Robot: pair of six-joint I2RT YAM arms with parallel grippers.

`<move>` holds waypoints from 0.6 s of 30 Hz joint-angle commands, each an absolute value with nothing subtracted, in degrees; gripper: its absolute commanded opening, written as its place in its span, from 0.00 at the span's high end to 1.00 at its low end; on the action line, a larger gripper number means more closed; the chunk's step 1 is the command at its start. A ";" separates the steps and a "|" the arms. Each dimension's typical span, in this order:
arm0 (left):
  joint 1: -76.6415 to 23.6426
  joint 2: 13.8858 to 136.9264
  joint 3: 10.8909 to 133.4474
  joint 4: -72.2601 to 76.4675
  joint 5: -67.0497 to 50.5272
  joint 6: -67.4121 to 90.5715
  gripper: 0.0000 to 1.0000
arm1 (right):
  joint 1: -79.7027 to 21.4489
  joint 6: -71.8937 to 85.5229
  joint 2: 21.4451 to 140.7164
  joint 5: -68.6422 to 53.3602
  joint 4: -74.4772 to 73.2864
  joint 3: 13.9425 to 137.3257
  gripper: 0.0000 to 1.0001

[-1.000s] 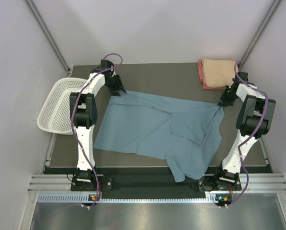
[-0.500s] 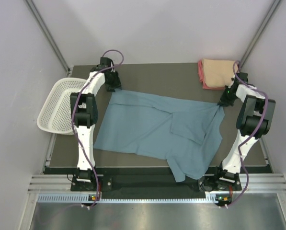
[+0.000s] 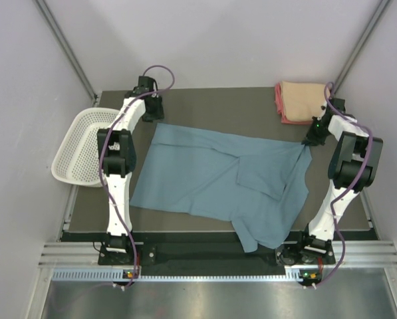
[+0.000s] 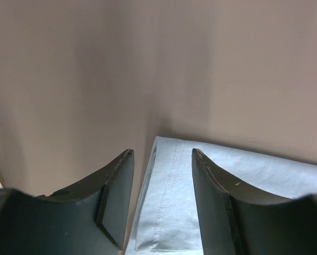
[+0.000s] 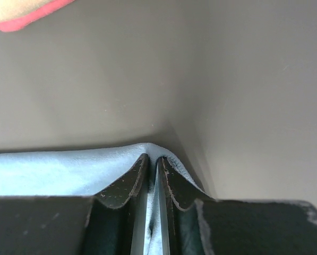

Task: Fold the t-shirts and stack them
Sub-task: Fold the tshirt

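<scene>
grey tabletop (image 3: 218, 109): wrist views show left hand (image 4: 162, 152) released, right hand (image 5: 153, 158) pinching blue shirt (image 5: 57, 172).

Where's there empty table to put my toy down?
The bare strip of table at the back, between the left gripper and the folded shirts. Also a thin front-left strip, nearer than the blue shirt. The middle is crowded.

White arms (image 3: 116, 193), black joints (image 3: 355, 166), looping purple cables (image 3: 159, 67), dark end effector fingers (image 4: 114, 194)
</scene>
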State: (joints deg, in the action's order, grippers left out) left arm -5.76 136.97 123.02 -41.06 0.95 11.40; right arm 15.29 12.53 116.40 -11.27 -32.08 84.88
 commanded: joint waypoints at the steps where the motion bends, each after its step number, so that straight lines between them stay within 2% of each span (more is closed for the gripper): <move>1: -5.62 137.63 124.72 -40.34 0.53 9.23 0.48 | 15.38 11.95 115.93 -11.95 -30.41 86.66 0.87; 18: -6.68 140.97 122.25 -39.99 -0.61 9.67 0.51 | 15.56 12.13 116.72 -12.31 -30.15 86.92 0.87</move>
State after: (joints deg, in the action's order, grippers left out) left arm -6.48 139.90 122.37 -40.32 -0.49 10.26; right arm 15.29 12.56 116.88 -11.90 -31.92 84.88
